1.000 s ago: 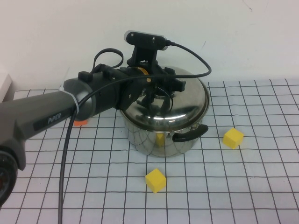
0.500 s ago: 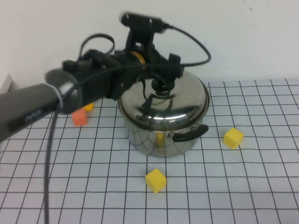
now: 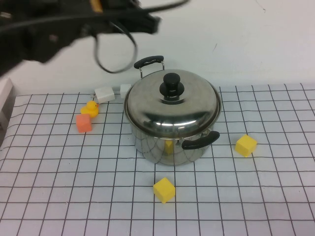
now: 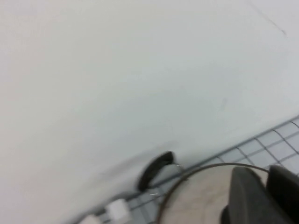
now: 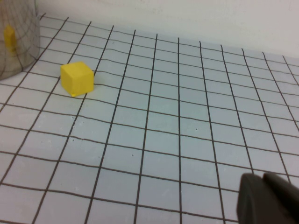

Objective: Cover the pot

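The pot point(image 3: 167, 145) stands mid-table, shiny steel with black side handles point(image 3: 199, 140). The domed steel lid point(image 3: 192, 105) with its black knob point(image 3: 171, 84) sits on the pot's rim. My left gripper point(image 3: 150, 23) is raised high above and behind-left of the pot, blurred, holding nothing. In the left wrist view its fingers point(image 4: 247, 196) stand close together over the lid point(image 4: 201, 198), with the pot's far handle point(image 4: 156, 169) beyond. My right gripper point(image 5: 264, 196) is shut and empty, low over the table to the right of the pot point(image 5: 16, 42); it is out of the high view.
A yellow cube point(image 3: 164, 190) lies in front of the pot and another point(image 3: 245, 145) to its right, also in the right wrist view point(image 5: 77, 78). An orange cube point(image 3: 83, 123), a yellow duck point(image 3: 90, 107) and two white blocks point(image 3: 104, 94) lie left of the pot.
My left gripper has let go of the lid knob and risen up and to the left. The lid stays on the pot.
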You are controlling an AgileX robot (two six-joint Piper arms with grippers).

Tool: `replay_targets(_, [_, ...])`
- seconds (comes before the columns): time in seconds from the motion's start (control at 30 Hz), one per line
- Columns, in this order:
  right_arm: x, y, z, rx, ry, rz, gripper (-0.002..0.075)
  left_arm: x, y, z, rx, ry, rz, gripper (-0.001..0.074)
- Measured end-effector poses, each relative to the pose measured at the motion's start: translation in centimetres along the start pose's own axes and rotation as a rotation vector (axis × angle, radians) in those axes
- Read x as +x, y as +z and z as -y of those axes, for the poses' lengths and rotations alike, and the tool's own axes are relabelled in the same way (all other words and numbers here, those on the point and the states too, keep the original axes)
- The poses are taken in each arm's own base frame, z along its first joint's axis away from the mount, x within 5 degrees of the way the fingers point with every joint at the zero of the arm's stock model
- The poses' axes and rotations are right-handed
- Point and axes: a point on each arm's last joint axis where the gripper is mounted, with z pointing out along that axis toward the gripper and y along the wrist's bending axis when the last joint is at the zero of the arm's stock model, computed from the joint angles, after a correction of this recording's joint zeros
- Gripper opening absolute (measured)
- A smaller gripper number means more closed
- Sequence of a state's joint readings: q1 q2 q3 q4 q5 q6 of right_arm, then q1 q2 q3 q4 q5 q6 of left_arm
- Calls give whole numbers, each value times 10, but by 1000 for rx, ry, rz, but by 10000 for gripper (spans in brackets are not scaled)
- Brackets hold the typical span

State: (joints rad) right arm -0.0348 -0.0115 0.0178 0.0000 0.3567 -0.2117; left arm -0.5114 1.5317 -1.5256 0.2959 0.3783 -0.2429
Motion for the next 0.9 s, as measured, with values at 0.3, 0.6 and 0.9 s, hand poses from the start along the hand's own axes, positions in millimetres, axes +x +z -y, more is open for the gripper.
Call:
replay_targets(0.3, [0, 0, 0, 0, 0, 0, 9, -26, -115, -25, -114, -124, -8, 2])
replay_targets(0.6, [0, 0, 0, 0, 0, 0, 9, 40, -174, -30, -123, -238, -53, 0])
replay_targets(0.9, [0, 0, 0, 0, 0, 0, 9, 146, -216, -27, -68, -340, 23, 0])
